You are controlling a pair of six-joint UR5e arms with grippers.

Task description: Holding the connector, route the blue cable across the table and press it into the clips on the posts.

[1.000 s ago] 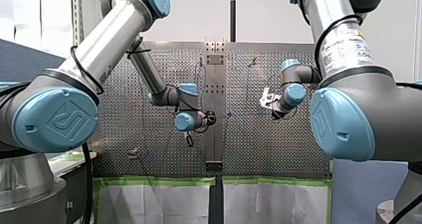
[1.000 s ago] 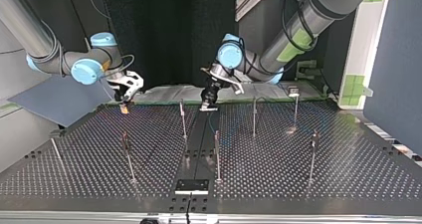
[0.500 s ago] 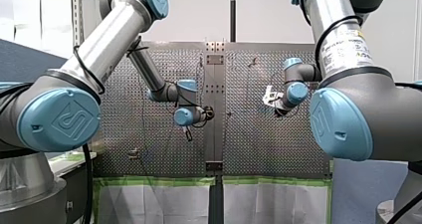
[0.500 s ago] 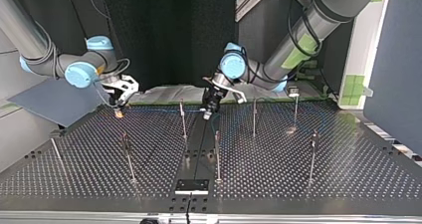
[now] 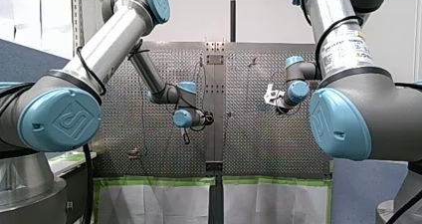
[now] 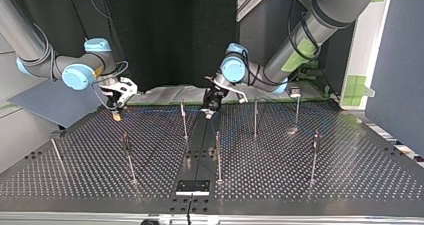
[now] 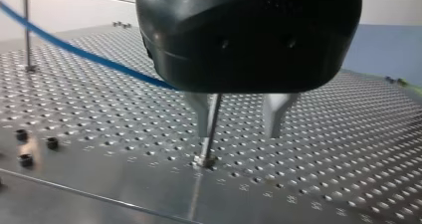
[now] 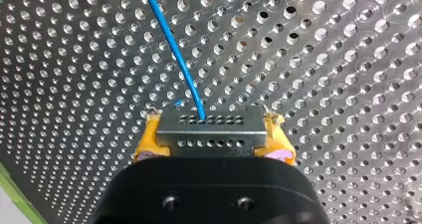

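My right gripper (image 8: 213, 152) has its yellow pads (image 8: 147, 140) shut on the grey connector (image 8: 211, 132). The blue cable (image 8: 171, 45) leaves the connector and runs out over the perforated table. In the top view my right gripper (image 6: 117, 114) hangs low near the table's far left edge. My left gripper (image 7: 239, 132) stands open just above the table, its metal fingers (image 7: 201, 115) apart. A thin post (image 7: 211, 129) rises right beside one finger. The blue cable (image 7: 74, 55) passes behind the gripper's black housing. In the top view my left gripper (image 6: 210, 110) is at the far middle.
Several thin posts stand on the table (image 6: 300, 185), among them post (image 6: 184, 120), post (image 6: 255, 117) and post (image 6: 218, 155). A dark plate (image 6: 192, 186) lies at the near middle edge. Small bolts (image 7: 22, 147) sit on the centre strip beside my left gripper.
My left gripper's fingers have come apart after dipping toward the table. My right gripper has drifted toward the top view's left and lower, carrying the connector.
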